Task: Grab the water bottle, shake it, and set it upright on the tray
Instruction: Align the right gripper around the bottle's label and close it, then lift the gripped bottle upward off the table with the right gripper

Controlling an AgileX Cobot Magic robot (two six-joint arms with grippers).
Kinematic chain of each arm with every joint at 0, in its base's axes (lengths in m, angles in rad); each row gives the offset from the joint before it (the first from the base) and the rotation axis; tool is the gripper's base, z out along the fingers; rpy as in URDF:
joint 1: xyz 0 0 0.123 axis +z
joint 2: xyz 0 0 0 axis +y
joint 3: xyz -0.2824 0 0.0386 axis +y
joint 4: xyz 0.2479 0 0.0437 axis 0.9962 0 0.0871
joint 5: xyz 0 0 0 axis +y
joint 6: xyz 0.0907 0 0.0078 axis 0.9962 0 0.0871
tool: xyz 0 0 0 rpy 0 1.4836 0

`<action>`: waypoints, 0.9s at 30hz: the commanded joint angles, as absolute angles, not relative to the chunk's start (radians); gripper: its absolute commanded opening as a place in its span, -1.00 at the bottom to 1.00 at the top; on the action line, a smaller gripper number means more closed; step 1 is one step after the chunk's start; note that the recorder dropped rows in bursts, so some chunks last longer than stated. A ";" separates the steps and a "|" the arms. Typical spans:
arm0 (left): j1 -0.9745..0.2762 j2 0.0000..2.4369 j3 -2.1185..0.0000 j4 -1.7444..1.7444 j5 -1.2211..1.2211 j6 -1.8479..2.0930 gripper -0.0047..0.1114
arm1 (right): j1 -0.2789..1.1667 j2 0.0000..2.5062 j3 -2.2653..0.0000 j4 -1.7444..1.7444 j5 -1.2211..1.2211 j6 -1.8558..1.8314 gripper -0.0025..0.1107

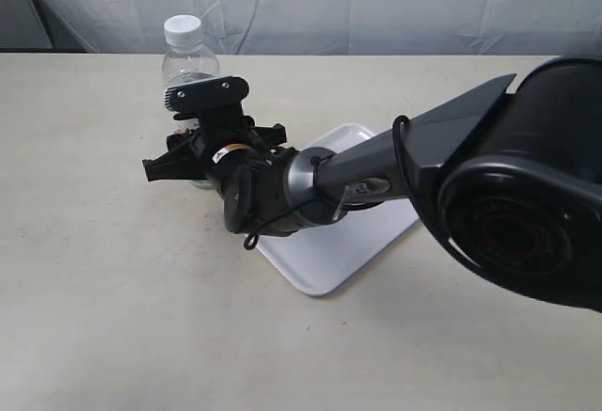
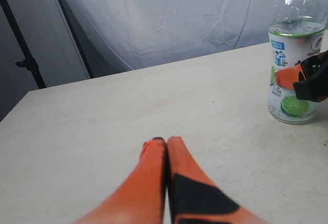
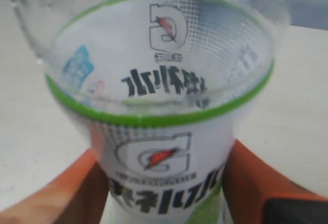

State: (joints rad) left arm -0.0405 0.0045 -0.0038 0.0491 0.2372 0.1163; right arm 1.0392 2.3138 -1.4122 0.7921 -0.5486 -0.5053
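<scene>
The water bottle [image 1: 184,50] stands upright on the table, left of the tray; its white cap and clear shoulders show above my right gripper [image 1: 198,145]. That arm reaches across from the right. In the right wrist view the white-and-green label [image 3: 159,172] fills the space between the orange fingers [image 3: 77,188], which press on both of its sides. The left wrist view shows the bottle [image 2: 293,55] with its base on the table and one right finger [image 2: 288,76] against it. My left gripper [image 2: 166,141] is shut and empty, well apart from the bottle. The white tray [image 1: 329,262] lies partly hidden under the right arm.
A white cloth backdrop [image 1: 376,2] hangs behind the far table edge. A dark stand [image 2: 25,62] is visible beyond the table's corner in the left wrist view. The beige tabletop [image 1: 113,289] stretches to the left and front of the tray.
</scene>
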 commanded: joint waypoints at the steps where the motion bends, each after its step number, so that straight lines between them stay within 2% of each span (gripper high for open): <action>1: -0.041 0.000 0.000 0.047 0.239 0.114 -0.91 | 1.037 2.309 -1.431 0.770 -0.566 -0.500 -0.97; 22: -0.041 0.000 0.000 0.047 0.239 0.114 -0.91 | 1.037 2.252 -1.431 0.719 -0.496 -0.569 -0.97; 27: -0.041 0.000 0.000 0.047 0.239 0.114 -0.91 | 1.037 2.193 -1.431 0.912 -0.474 -0.701 -0.97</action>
